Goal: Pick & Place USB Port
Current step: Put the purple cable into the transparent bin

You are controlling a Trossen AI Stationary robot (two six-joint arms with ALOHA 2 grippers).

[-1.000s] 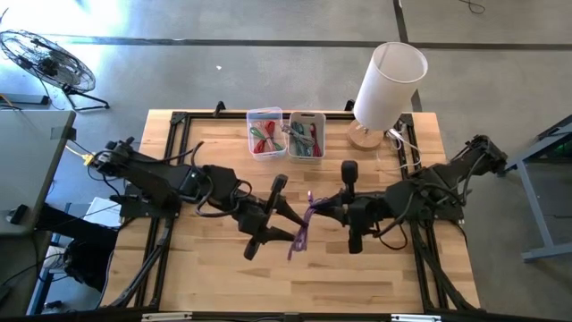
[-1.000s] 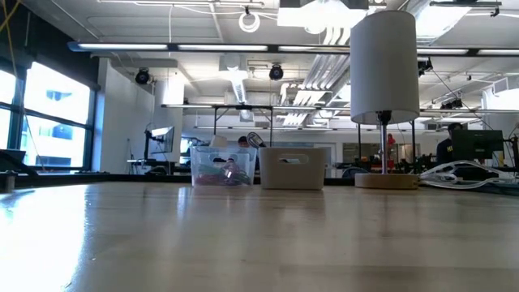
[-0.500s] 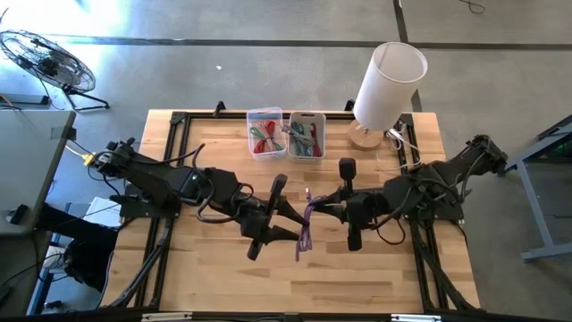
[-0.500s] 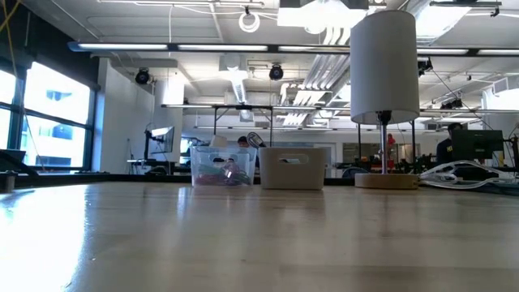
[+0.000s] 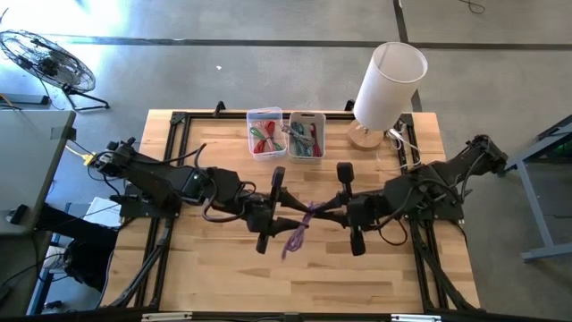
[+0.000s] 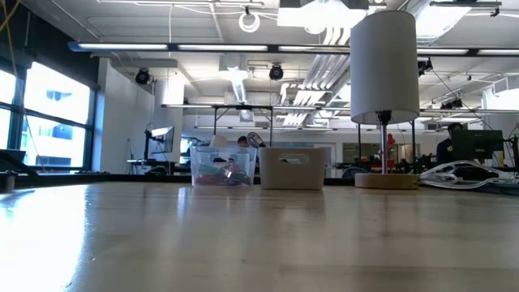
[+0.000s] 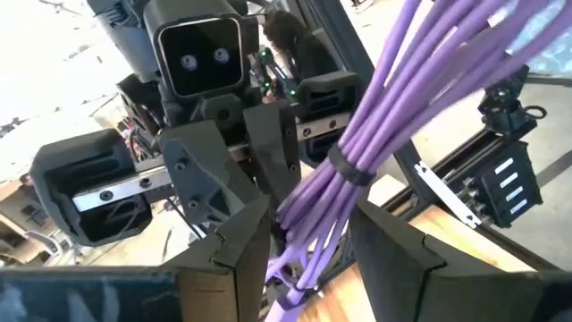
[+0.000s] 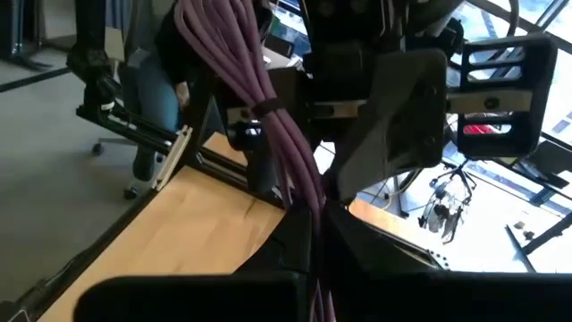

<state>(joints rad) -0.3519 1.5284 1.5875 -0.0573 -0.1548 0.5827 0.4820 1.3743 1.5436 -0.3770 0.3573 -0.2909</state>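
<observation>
Purple cable bundle [image 5: 298, 230] at frame centre above wood table [image 5: 214, 277], pinched by right gripper [image 5: 315, 211], left gripper [image 5: 295, 220] part open around it. Bins [image 5: 284, 134], lamp [image 5: 386, 86] at upper edge; fan [image 5: 40, 59] on concrete floor, upper left.

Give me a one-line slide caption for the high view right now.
Both arms meet mid-table, left claw part open and right claw gripping one purple cable bundle between them, below two bins.

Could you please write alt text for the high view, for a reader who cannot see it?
Seen from above, the left gripper and right gripper meet over the middle of a wooden table, with a bundled purple cable between them. Two small bins of cables and a white lamp stand at the far edge.
</observation>
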